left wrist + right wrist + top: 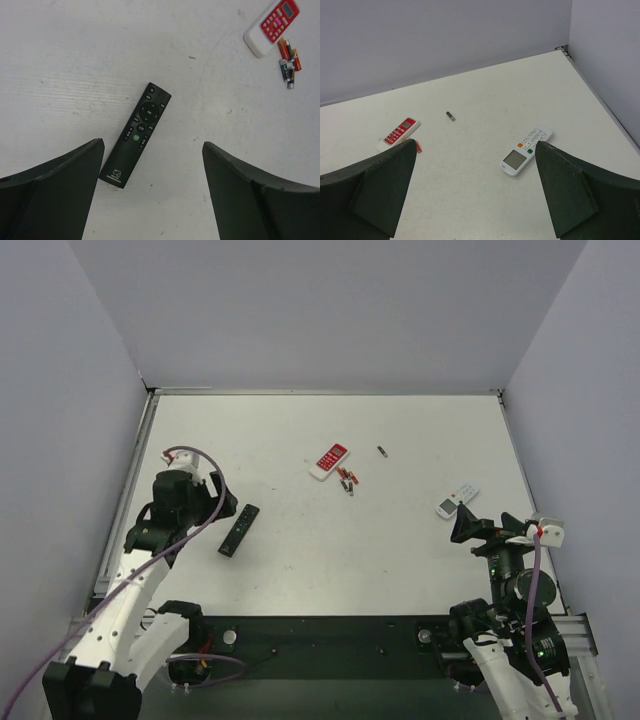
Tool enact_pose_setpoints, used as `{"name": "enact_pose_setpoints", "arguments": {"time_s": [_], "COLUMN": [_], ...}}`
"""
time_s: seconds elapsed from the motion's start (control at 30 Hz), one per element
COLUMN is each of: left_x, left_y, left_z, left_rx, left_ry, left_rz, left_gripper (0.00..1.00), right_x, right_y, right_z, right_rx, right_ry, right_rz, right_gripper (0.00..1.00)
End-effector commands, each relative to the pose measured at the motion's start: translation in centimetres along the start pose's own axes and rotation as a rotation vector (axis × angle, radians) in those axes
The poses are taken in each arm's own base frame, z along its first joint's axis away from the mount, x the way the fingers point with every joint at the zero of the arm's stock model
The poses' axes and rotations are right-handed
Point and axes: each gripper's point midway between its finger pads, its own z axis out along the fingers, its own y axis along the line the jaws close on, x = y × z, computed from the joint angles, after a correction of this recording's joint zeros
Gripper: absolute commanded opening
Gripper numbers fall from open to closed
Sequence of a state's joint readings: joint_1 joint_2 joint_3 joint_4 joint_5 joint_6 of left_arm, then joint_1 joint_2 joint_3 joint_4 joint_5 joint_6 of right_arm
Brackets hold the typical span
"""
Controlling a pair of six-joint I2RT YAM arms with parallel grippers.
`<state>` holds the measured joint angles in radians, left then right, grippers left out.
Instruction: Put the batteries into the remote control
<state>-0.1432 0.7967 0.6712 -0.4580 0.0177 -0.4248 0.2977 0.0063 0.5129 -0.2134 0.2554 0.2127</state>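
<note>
The long black remote control (pixel 239 529) lies flat on the white table at the left, buttons up; it also shows in the left wrist view (pixel 136 133). The reddish-orange batteries (pixel 347 479) lie loose near the table's middle, beside the red-and-white remote; they also show in the left wrist view (pixel 288 61). My left gripper (pixel 224 502) is open and empty, hovering just left of the black remote (pixel 152 150). My right gripper (pixel 470 528) is open and empty at the right, near the small white-grey remote (pixel 475 150).
A red-and-white remote (pixel 329 461) lies near the middle, touching the batteries. A small white-grey remote (pixel 456 501) lies at the right, also seen in the right wrist view (pixel 526 150). A tiny dark piece (pixel 382 451) lies behind the middle. Grey walls enclose the table.
</note>
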Motion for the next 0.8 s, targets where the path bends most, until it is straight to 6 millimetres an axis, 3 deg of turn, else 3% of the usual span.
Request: {"name": "enact_pose_setpoints", "arguments": {"time_s": [0.0, 0.03, 0.17, 0.23, 0.37, 0.53, 0.77], "left_x": [1.8, 2.1, 3.4, 5.0, 6.0, 8.4, 8.6], "left_y": [-1.8, -3.0, -2.8, -2.1, -2.3, -1.0, 0.5], "left_z": [1.3, 1.3, 3.2, 4.0, 5.4, 6.9, 8.9], "left_rx": [0.002, 0.010, -0.073, -0.113, -0.114, -0.149, -0.174], "left_ry": [0.176, 0.209, 0.341, 0.443, 0.534, 0.685, 0.749], "left_rz": [0.085, 0.133, 0.266, 0.320, 0.408, 0.461, 0.445], "left_gripper": [0.91, 0.91, 0.91, 0.90, 0.89, 0.86, 0.82], "right_x": [-3.1, -3.2, -3.3, -3.3, -3.5, -3.6, -3.7], "right_y": [0.6, 0.6, 0.5, 0.6, 0.6, 0.5, 0.5], "right_z": [-1.5, -1.6, -1.7, -1.8, -2.0, -2.1, -2.2], "right_rx": [-0.054, -0.056, -0.056, -0.064, -0.069, -0.069, -0.070], "right_ry": [-0.129, -0.136, -0.144, -0.148, -0.156, -0.163, -0.168], "right_rz": [0.069, 0.072, 0.074, 0.078, 0.082, 0.080, 0.077], "right_gripper": [1.00, 1.00, 1.00, 1.00, 1.00, 1.00, 1.00]}}
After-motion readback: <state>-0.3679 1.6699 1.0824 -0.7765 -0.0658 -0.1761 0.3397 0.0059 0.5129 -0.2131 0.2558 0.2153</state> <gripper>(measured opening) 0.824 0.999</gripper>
